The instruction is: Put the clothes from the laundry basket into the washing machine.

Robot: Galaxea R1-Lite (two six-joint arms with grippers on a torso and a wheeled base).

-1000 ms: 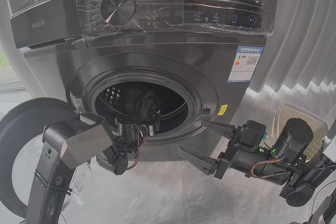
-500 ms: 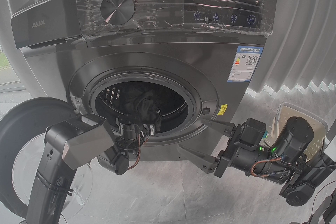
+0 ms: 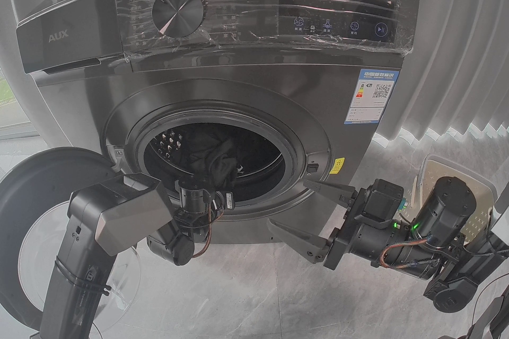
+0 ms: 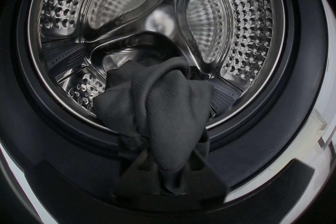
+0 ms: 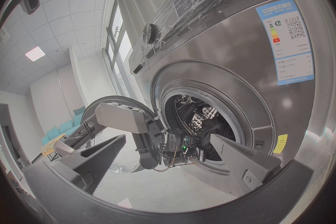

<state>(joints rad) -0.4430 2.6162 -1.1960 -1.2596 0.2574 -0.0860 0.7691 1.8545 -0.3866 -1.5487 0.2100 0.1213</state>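
Pinching dark garment (image 4: 164, 109) at washing machine (image 3: 318, 91) door rim, left gripper (image 3: 211, 181) fingers faced drum (image 4: 140, 7); garment bulk lay just inside, straight ahead; right gripper (image 3: 289, 203) fingers spread, empty, farther off.

The grey tiled floor (image 3: 249, 292) carries the washing machine (image 3: 238, 75) at twelve o'clock, and the pale laundry basket (image 3: 485, 202) stands at four o'clock.

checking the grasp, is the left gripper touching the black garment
Touching. The left wrist view shows the black garment bunched between the fingers of the left gripper and draped over them.
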